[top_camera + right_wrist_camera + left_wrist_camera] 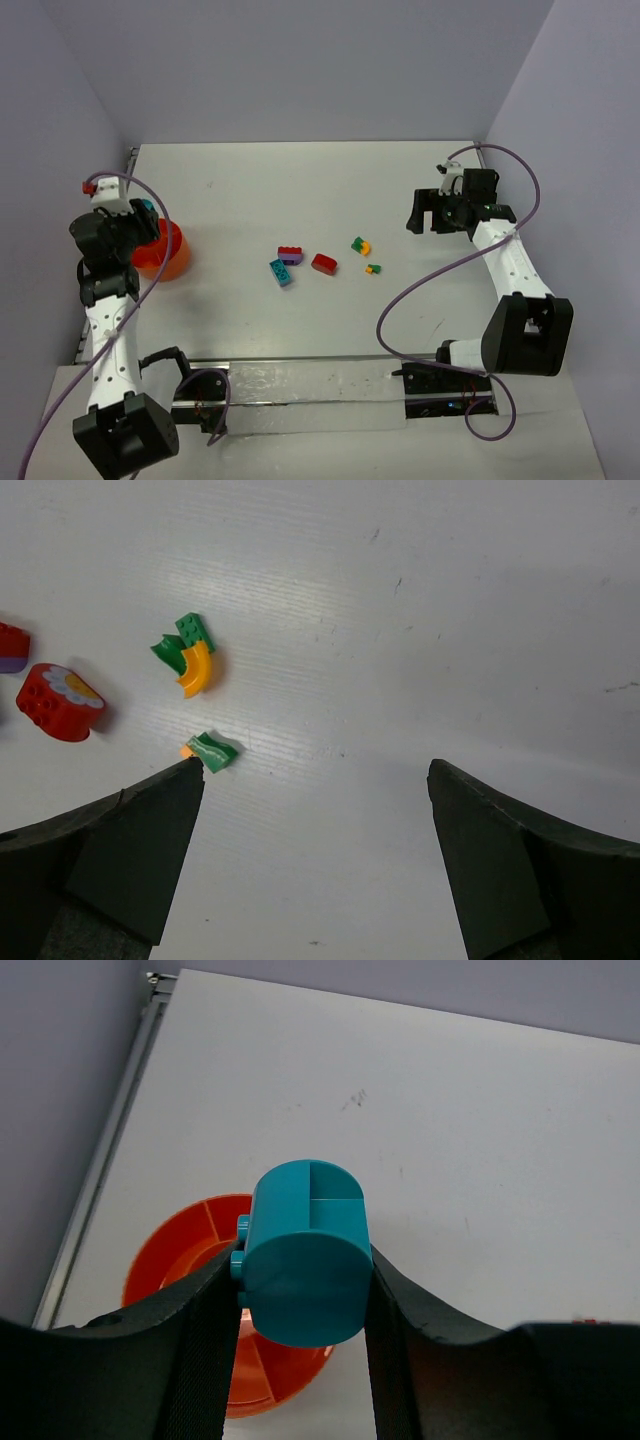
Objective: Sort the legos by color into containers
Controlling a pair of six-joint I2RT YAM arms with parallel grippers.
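Note:
My left gripper is shut on a teal lego and hangs above the orange bowl, whose inner dividers show below. From above, that gripper stands at the bowl's far left rim. Mid-table lie another teal lego, a purple-and-red one, a red one, a green-and-yellow piece and a small green piece. My right gripper is open over bare table to the right of them, its left finger beside the small green piece.
The table's metal rail runs along the left edge, close to the bowl. Purple walls close in the back and both sides. The right arm's cable loops over the table at the right.

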